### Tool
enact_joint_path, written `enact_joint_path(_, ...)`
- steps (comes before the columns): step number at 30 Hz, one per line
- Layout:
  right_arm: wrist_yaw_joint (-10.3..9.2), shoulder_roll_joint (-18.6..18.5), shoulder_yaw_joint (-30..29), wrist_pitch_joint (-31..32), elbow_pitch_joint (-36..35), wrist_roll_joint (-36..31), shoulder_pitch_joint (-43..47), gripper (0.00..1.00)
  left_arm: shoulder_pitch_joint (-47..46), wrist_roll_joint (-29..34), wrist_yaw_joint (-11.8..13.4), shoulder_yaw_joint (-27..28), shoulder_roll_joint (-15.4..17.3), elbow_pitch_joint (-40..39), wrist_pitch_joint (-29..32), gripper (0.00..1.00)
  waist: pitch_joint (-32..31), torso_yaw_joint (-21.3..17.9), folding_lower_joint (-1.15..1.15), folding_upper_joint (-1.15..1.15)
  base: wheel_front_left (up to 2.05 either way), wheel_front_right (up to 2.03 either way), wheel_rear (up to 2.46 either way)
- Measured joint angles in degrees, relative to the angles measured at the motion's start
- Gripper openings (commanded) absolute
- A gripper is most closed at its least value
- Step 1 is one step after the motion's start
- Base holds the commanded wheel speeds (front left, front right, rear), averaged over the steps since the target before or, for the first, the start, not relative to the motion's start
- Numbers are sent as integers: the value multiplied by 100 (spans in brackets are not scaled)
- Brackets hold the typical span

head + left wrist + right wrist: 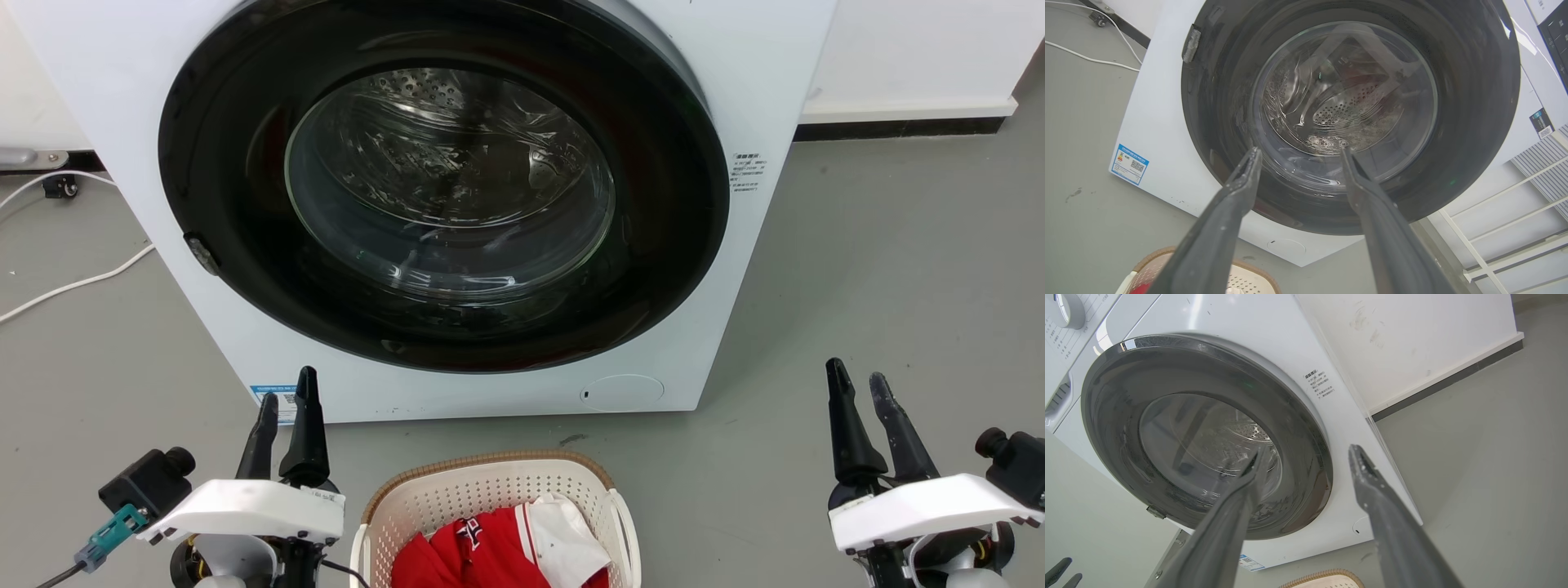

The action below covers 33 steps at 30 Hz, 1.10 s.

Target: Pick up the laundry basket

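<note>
A smooth grey floor [898, 286] runs to a white wall [914, 49] with a dark skirting strip [898, 128]. A white cable [73, 286] lies loose on the floor on the left. A white front-loading washing machine [759, 73] stands on the floor, and its round black-framed glass door [449, 188] is closed.

A blue-edged label [1128, 164] with a QR code sits at the lower left corner of the machine's front. A small printed sticker [748, 171] is just right of the door, and its writing is too small to read.

The laundry basket [490, 461] rests on the floor just in front of the machine, between the two arms. Its curved brown-rimmed end faces the machine. The near part is cut off at the bottom edge, so I cannot tell its long axis. A red and white garment [482, 547] lies inside it.

The left end effector [287, 388] has its fingers apart and holds nothing. The right end effector [856, 371] is likewise spread and empty. Both point toward the machine, clear of the basket.
</note>
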Motion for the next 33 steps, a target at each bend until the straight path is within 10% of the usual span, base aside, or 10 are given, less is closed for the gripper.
enact_joint_path(33,0,-1,151,-543,-219,-2284,181,100,142,2121,-51,-137,15,33,-527,100,-4,32,0,0,0,0,0)
